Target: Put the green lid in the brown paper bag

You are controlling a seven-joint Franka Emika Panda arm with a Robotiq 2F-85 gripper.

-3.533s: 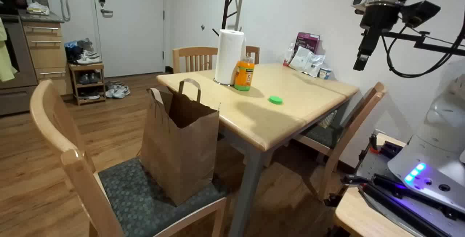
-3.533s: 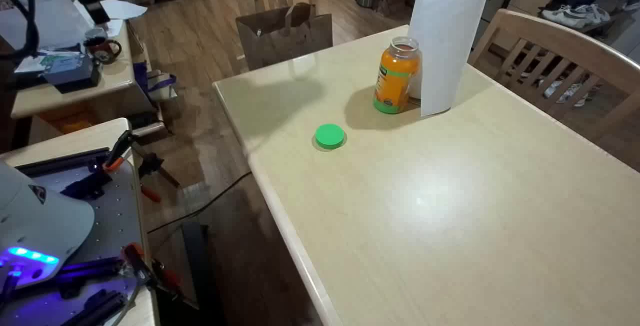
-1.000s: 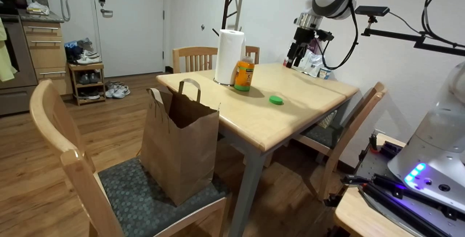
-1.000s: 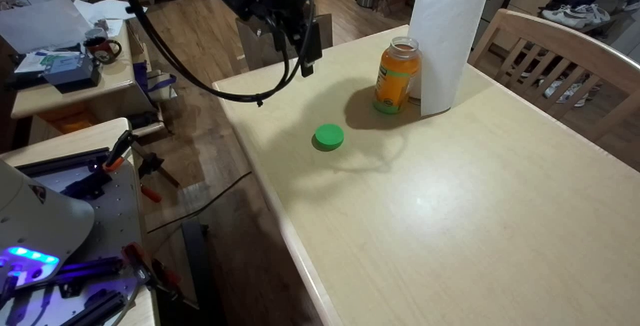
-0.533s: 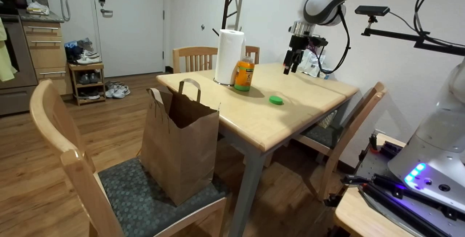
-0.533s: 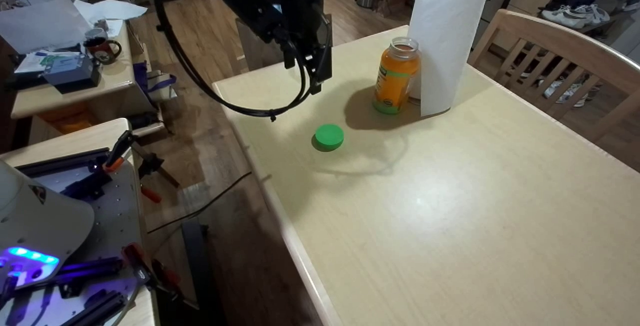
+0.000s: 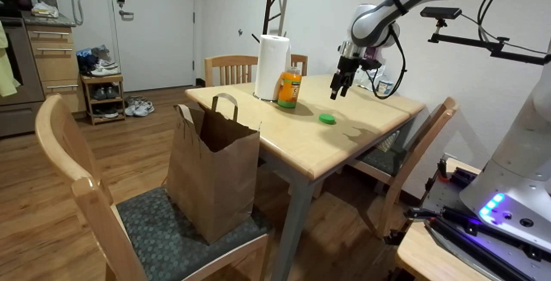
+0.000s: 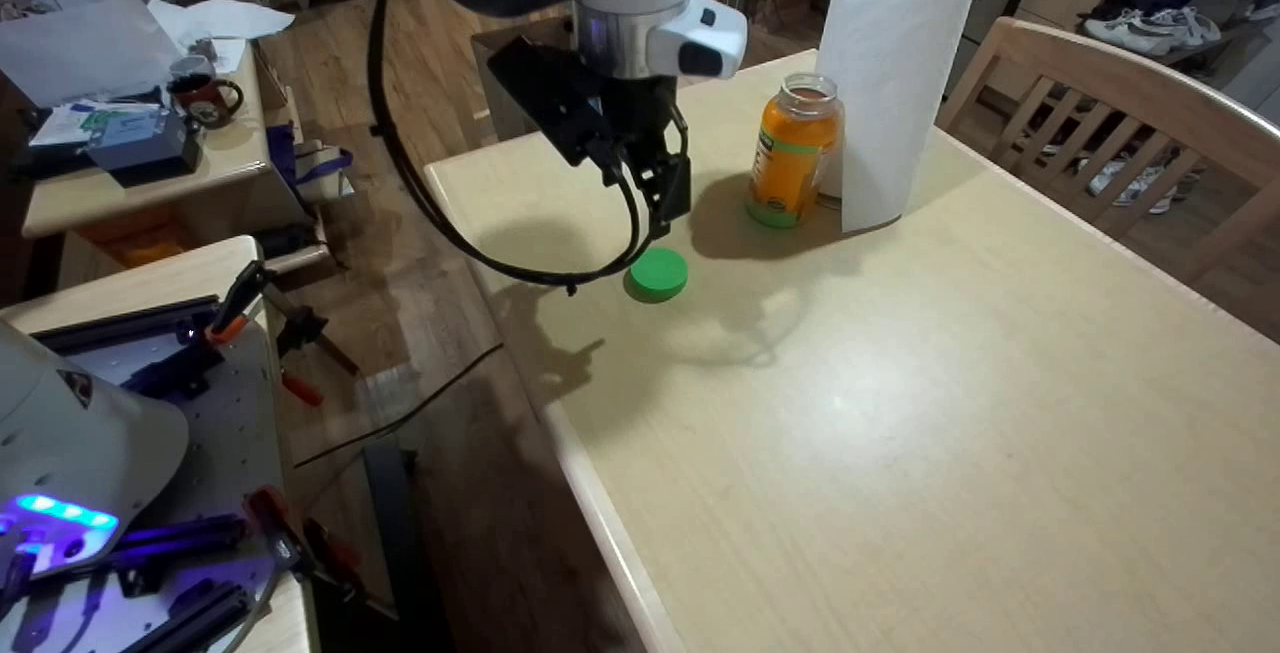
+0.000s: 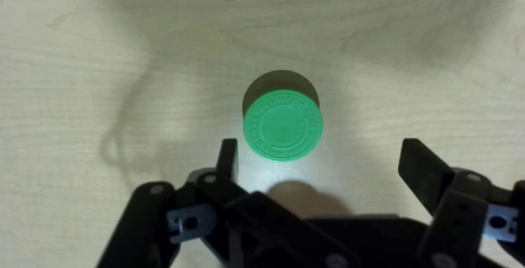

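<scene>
The bright green, flat, round lid (image 9: 283, 125), apparently plastic, lies lettered face up on the pale wooden table (image 8: 900, 493), well apart from the upright kraft-brown paper bag (image 7: 215, 182). Above it hangs the black pincer (image 9: 320, 160), spread wide and holding nothing, with the lid nearer one finger (image 9: 226, 159). The lid should prove light, stiff and sturdy, though low and perhaps slippery; best squeezed across its side wall, tips close to the wood.

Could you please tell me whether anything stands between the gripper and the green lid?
Nothing visible does: the wrist view shows the green lid whole beyond the open gripper. In both exterior views, the orange bottle and paper towel roll stand off to one side.
</scene>
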